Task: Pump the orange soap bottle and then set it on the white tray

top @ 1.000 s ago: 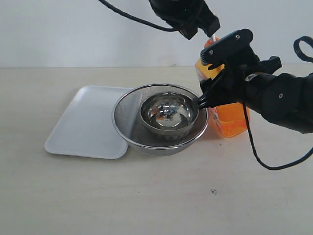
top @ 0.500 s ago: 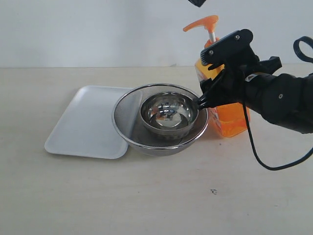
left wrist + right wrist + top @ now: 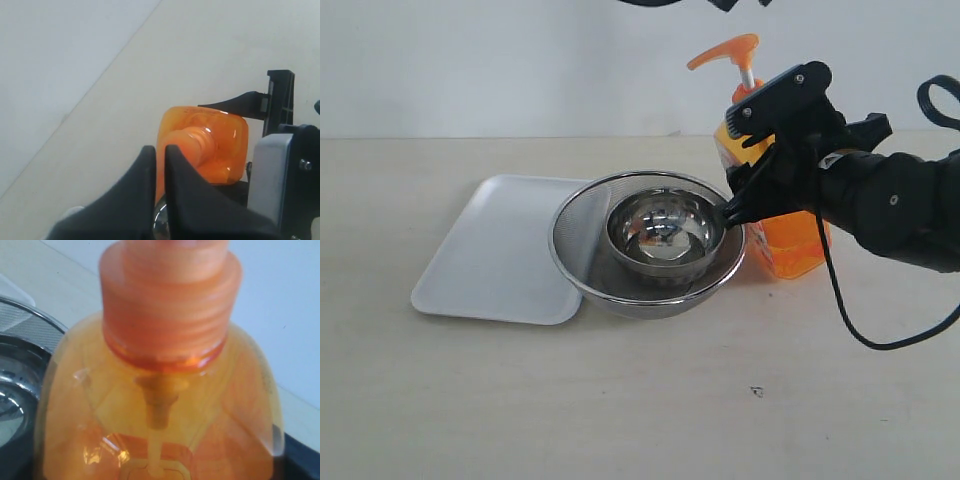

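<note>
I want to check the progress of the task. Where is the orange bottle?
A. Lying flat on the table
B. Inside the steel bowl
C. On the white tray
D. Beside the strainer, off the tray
D: the bottle is next to the strainer, which lies between it and the tray.

1. A robot test bench, probably a lab: a black robot arm (image 3: 890, 200) trailing a loose cable (image 3: 840, 310) works over it.
2. The tabletop (image 3: 620, 420) is plain beige and the wall (image 3: 470, 60) bare white.
3. A few housewares stand as props: the orange soap bottle (image 3: 795, 245), a steel strainer (image 3: 578, 235), the white tray (image 3: 490, 260).
</note>
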### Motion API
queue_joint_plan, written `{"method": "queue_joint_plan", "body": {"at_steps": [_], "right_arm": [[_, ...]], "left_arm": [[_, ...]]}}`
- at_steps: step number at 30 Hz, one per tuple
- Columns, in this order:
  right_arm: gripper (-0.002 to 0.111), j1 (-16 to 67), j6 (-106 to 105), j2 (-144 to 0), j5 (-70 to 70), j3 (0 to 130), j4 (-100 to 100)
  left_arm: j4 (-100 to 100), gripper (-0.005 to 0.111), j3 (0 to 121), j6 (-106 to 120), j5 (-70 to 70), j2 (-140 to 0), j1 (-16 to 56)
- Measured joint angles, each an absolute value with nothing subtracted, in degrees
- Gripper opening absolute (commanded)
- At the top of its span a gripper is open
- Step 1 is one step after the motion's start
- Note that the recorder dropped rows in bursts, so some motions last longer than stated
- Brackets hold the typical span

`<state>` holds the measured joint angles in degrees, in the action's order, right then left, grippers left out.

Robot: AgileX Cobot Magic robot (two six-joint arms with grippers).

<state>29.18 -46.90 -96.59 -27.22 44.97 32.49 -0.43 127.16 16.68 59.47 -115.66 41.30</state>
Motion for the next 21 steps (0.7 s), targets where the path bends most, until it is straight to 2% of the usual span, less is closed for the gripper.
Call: {"method": "queue_joint_plan", "body": {"at_steps": [21], "right_arm": [[0.000, 29.2, -46.8, -96.6, -27.0, 45.0, 32.4]], "left_arm": [[-1.8, 0.005, 127.2, 16.7, 58.0, -119.0, 41.3]]}}
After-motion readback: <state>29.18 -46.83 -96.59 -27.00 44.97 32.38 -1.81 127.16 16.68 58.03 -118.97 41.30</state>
